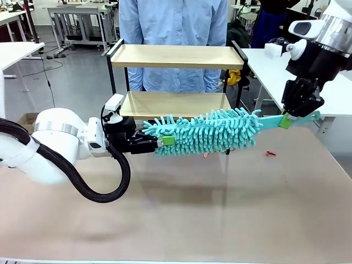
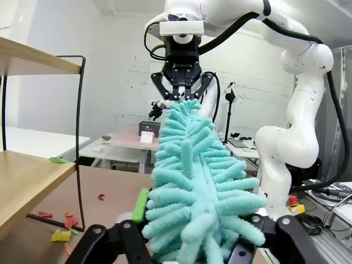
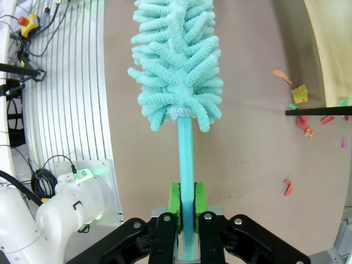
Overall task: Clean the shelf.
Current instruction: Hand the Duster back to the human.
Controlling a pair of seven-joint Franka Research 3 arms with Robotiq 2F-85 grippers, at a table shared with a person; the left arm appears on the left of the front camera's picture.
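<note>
The shelf (image 1: 176, 56) stands at the table's far side, with two light boards in a thin black frame; its lower board (image 2: 27, 181) and an edge (image 3: 330, 55) show in the wrist views. A teal fluffy duster (image 1: 209, 132) hangs level in front of it. My right gripper (image 1: 300, 118) is shut on the duster's flat handle (image 3: 185, 159). My left gripper (image 1: 164, 142) straddles the tip of the fluffy head (image 2: 192, 181). Its fingers (image 2: 142, 204) stand apart with fluff filling the gap, so whether they clamp it is unclear.
A person in a light blue shirt (image 1: 173, 22) stands behind the shelf. Small coloured paper scraps (image 2: 60, 234) lie on the brown table by the shelf's legs, one red scrap (image 1: 269, 153) farther right. A white table (image 1: 275, 66) stands at the back right.
</note>
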